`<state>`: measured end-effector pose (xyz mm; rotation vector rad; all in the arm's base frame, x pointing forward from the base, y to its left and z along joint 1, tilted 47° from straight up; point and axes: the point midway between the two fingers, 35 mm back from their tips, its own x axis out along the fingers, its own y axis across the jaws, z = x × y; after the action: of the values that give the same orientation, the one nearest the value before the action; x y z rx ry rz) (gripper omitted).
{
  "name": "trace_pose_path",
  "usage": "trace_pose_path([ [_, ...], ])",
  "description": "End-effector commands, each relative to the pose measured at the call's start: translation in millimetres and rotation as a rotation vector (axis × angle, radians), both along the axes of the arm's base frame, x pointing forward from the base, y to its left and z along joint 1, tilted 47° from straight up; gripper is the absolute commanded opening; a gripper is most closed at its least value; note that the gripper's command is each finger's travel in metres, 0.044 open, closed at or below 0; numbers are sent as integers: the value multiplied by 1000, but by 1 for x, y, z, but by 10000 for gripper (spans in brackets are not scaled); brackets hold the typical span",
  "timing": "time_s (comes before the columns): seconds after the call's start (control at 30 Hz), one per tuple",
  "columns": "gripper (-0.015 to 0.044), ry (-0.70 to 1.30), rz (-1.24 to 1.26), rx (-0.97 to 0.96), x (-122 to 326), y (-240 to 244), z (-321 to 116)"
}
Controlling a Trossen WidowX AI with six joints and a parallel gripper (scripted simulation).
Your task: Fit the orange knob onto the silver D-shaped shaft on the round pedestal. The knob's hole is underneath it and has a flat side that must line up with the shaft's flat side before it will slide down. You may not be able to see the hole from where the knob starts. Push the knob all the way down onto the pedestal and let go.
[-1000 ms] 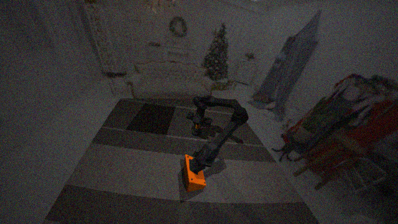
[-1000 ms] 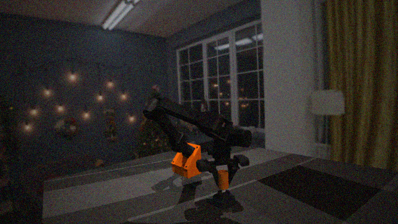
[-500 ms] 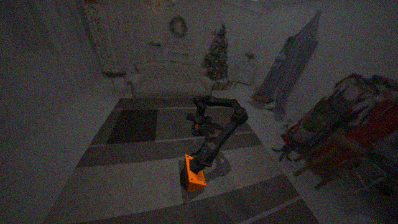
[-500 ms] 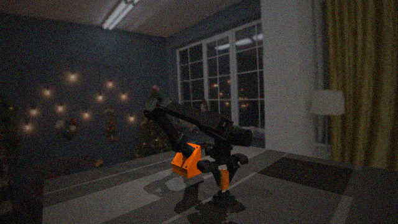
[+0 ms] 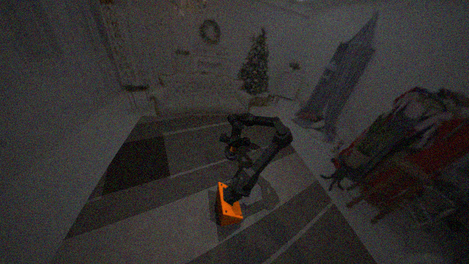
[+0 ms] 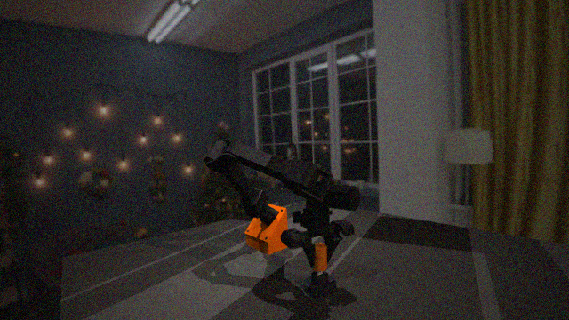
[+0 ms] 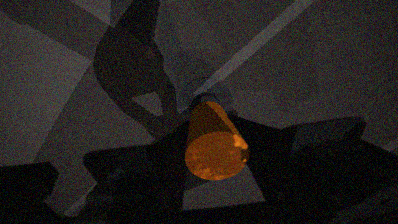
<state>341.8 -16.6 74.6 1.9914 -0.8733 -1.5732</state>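
Observation:
The orange knob (image 5: 232, 149) (image 6: 320, 257) (image 7: 216, 156) is upright between the fingers of my gripper (image 5: 231, 148) (image 6: 321, 263) (image 7: 208, 121), which is shut on it. The dark round pedestal (image 6: 323, 286) is directly below the knob in the exterior view, with a short dark stretch between the knob's lower end and the pedestal's base. In the wrist view the pedestal shows only partly beyond the knob's far end. The knob's hole is hidden underneath. The shaft's flat side cannot be made out, and whether the shaft's tip is inside the hole cannot be told.
The arm's orange base mount (image 5: 230, 214) (image 6: 276, 231) stands on the striped table top (image 5: 161, 220) (image 6: 413, 276). The arm reaches from it over the pedestal. Dark shadows of the arm lie around the pedestal, and the picture is dim and grainy.

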Motion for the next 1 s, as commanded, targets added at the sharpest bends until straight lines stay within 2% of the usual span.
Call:
trace_pose_path([
  [0.0,0,1,4,-1,1,0,0],
  [0.27,0,7,10,-2,0,4,2],
  [0.5,0,151,147,-32,1,5,2],
  [0.97,0,151,147,-32,0,1,1],
])
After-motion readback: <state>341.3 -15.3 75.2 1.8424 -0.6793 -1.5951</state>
